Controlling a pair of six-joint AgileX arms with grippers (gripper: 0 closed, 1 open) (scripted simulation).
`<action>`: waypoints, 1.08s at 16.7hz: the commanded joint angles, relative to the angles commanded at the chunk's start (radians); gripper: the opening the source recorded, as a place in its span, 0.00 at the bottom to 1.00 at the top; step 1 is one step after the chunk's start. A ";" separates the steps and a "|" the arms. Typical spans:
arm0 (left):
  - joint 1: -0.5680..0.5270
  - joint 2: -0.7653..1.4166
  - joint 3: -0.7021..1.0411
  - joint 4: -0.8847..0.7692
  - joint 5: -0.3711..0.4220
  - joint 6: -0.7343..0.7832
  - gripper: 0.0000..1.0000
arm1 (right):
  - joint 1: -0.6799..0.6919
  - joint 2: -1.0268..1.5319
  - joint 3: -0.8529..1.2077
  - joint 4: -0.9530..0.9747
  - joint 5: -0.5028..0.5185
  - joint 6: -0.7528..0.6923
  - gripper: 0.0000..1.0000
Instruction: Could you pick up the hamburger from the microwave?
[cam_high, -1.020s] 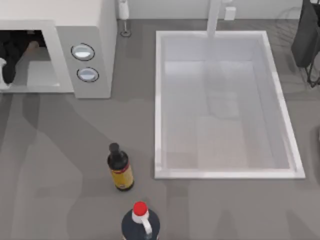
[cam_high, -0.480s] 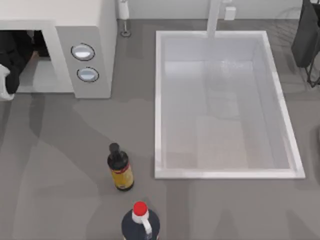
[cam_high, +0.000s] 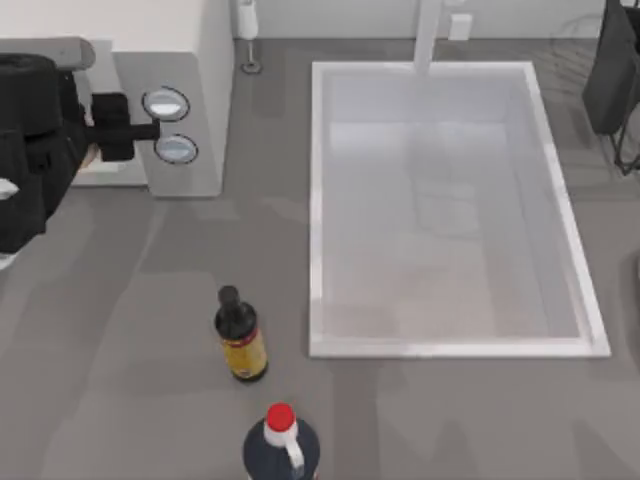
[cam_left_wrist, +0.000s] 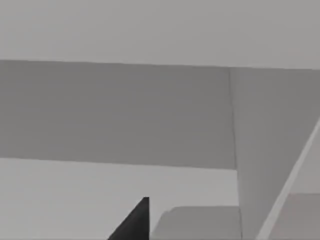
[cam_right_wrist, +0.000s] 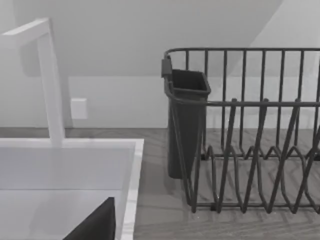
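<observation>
top: left arm (cam_high: 40, 150) has pulled back out of the microwave (cam_high: 185, 60) mouth, a tan sliver at its hand, likely the hamburger | left wrist: grey cavity wall, grip cannot tell | right wrist: sink (cam_right_wrist: 131, 150), rack (cam_right_wrist: 250, 130), idle.

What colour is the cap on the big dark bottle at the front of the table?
Red. The cap tops the large dark bottle, best seen in the top view.

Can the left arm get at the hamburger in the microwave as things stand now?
Probably yes. The left gripper sits at the open front of the microwave at the table's far left, with nothing between it and the cavity. The hamburger itself is hidden under the arm, so I cannot confirm any grip.
</observation>
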 joint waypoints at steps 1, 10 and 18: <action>-0.025 -0.067 -0.063 -0.015 -0.026 -0.009 0.00 | 0.000 0.000 0.000 0.000 0.000 0.000 1.00; -0.103 -0.247 -0.241 -0.061 -0.110 -0.036 0.00 | 0.000 0.000 0.000 0.000 0.000 0.000 1.00; -0.100 -0.025 -0.291 0.177 -0.111 -0.034 0.00 | 0.000 0.000 0.000 0.000 0.000 0.000 1.00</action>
